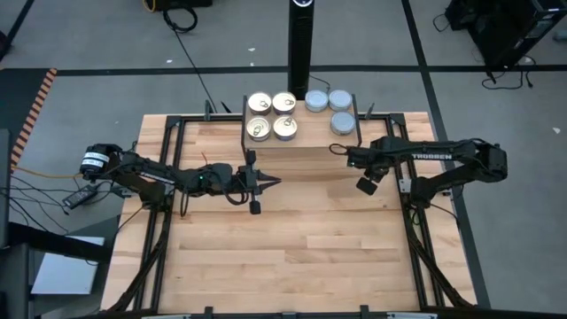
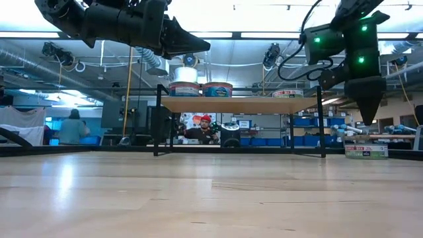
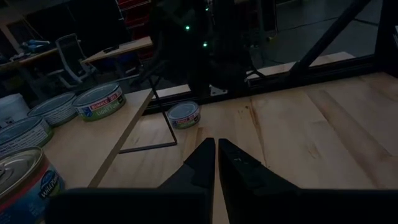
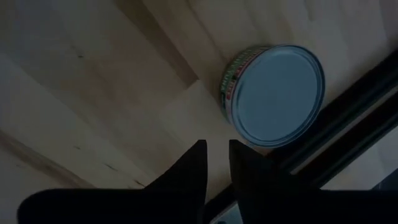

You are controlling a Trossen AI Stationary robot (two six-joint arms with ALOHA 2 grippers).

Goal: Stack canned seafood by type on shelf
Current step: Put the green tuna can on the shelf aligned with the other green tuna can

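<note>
Tins [image 1: 272,116] crowd the shelf [image 1: 306,146]; right end effector [image 4: 216,163] hangs slightly parted above one desk-level tin [image 4: 276,93]; left end effector [image 1: 275,183] clenched, empty, level.

Four gold-lidded tins [image 1: 272,116], blue-grey-lidded tins [image 1: 330,105], pale wood shelf [image 1: 301,142] on black wire legs, light wood-grain table [image 1: 292,239], dark arms.

Both arms are dark, jointed and slim, with thin black cables looped along their links. The right arm [image 1: 443,164] carries white lettering on its upper link and green lights glowing on its wrist block, while the left arm [image 1: 159,173] has a white label near its base. Each gripper ends in two black, tapering, wedge-shaped fingers [image 3: 199,165].
</note>
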